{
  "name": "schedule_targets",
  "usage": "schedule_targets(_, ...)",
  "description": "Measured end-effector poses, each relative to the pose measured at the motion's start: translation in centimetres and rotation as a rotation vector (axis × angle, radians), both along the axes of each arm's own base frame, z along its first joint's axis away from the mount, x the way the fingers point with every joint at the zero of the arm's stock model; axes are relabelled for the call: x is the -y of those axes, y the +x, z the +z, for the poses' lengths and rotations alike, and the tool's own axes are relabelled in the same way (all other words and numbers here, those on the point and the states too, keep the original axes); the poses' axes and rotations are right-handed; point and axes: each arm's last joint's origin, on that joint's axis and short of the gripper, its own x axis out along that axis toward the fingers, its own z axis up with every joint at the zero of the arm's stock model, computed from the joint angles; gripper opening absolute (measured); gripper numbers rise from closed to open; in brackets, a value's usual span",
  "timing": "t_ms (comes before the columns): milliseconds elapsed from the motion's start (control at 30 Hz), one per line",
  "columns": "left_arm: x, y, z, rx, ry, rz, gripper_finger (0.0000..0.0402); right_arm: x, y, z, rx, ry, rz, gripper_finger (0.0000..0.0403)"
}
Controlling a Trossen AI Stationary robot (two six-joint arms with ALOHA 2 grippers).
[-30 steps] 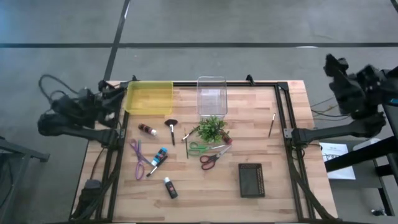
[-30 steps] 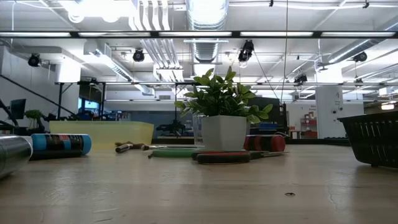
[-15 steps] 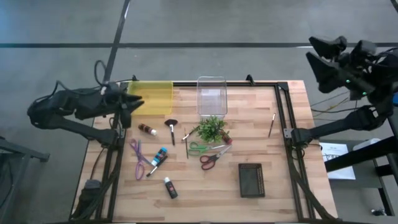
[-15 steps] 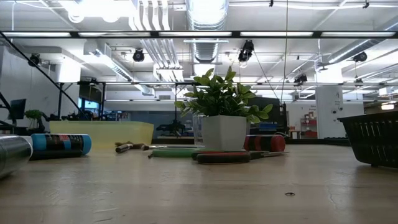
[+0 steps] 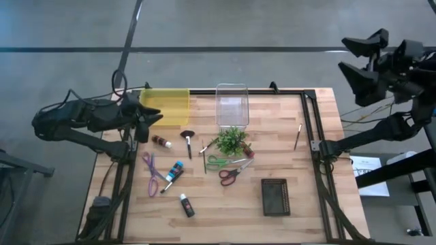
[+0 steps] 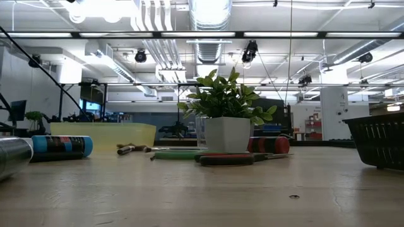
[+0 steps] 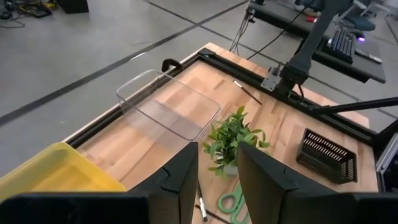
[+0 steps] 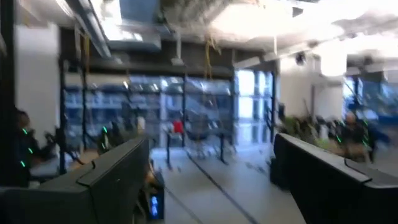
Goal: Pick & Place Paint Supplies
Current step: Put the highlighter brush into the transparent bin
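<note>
The left claw (image 5: 145, 117), part open and empty, hovers high by the yellow bin, pointing across the table. The right claw (image 5: 361, 60) moves wide open off the surface (image 5: 286, 136).

The tabletop (image 5: 286, 143) was pale, blond wood with a lengthwise plank grain, framed by a black metal rail (image 5: 310, 129). A translucent yellow plastic bin (image 5: 165, 105) sat beside a colourless clear plastic bin (image 5: 231, 103). The potted plant (image 5: 231, 140) had bright green leaves and, in the low view, a white pot (image 6: 227, 134). A slotted basket (image 5: 275, 197) was black. One pair of scissors had purple handles (image 5: 151, 173), another green (image 5: 216, 162), a third red (image 5: 229, 175). One paint tube was blue with a black band (image 5: 176, 170), one black with a white cap (image 5: 185, 205), one brown (image 5: 161, 141). Both arms were dark, nearly black.
</note>
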Motion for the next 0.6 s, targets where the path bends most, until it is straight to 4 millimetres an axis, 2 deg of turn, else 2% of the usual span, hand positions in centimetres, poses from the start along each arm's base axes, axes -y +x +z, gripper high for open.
schedule_targets(100, 0.0, 0.0, 0.1, 0.012, -0.001, 0.000, 0.0118, 0.4, 0.5, -0.9, -0.103, 0.042, -0.136, 0.0345)
schedule_targets(200, 0.0, 0.1, 0.2, 0.024, -0.003, 0.000, 0.0118, 0.6, 1.5, -1.3, -0.133, 0.088, -0.228, 0.0345)
schedule_targets(333, 0.0, 0.2, 0.3, 0.041, -0.005, 0.000, 0.0118, 0.6, 2.0, -1.4, -0.133, 0.108, -0.229, 0.0345)
schedule_targets(467, 0.0, 0.3, 0.4, 0.055, -0.006, 0.000, 0.0118, 0.6, 1.9, -1.3, -0.173, 0.014, -0.255, 0.0345)
schedule_targets(600, 0.1, 0.5, 0.5, 0.058, -0.007, 0.000, 0.0118, 0.5, 1.9, -1.4, -0.150, 0.076, -0.225, 0.0345)
